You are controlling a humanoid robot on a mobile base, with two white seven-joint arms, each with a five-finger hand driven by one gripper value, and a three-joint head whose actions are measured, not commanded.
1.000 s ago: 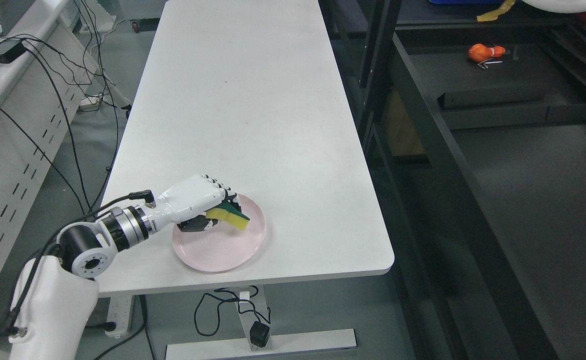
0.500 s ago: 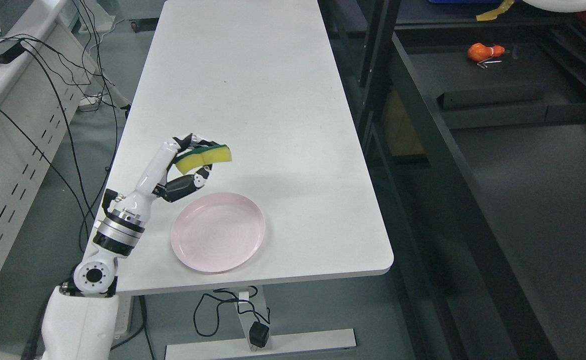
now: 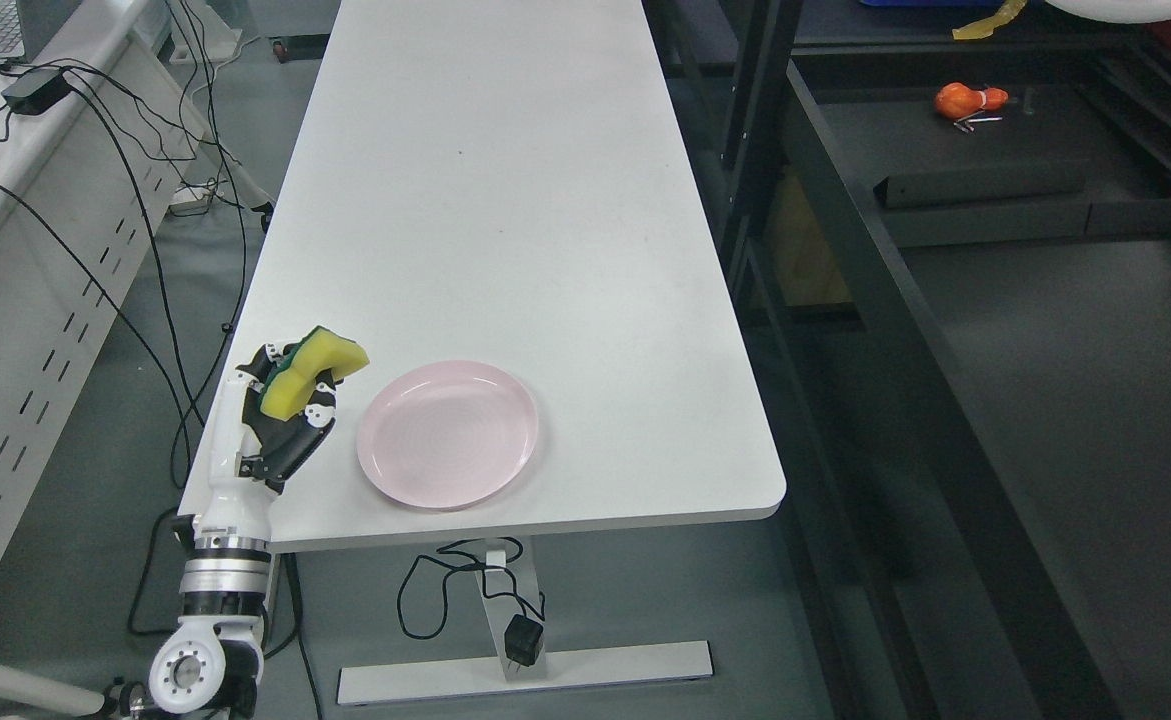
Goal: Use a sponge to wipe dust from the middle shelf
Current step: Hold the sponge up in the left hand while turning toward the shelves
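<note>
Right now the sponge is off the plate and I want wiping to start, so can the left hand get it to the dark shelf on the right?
Probably not yet: the left hand holds the sponge at the table's left edge, and the whole tabletop lies between it and the dark shelf.

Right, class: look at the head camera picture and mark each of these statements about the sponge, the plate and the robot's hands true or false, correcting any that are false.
1. The left hand grips the yellow and green sponge. True.
2. The sponge lies on the pink plate. False: the plate holds nothing; the sponge is in the hand, to the plate's left.
3. The pink plate sits near the front edge of the white table. True.
4. The right hand presses on the table beside the plate. False: no right hand is in view.
5. An orange object lies on the dark shelf at the right. True.
6. The sponge is touching the dark shelf. False: it is held at the table's left edge, far from the shelf.
</note>
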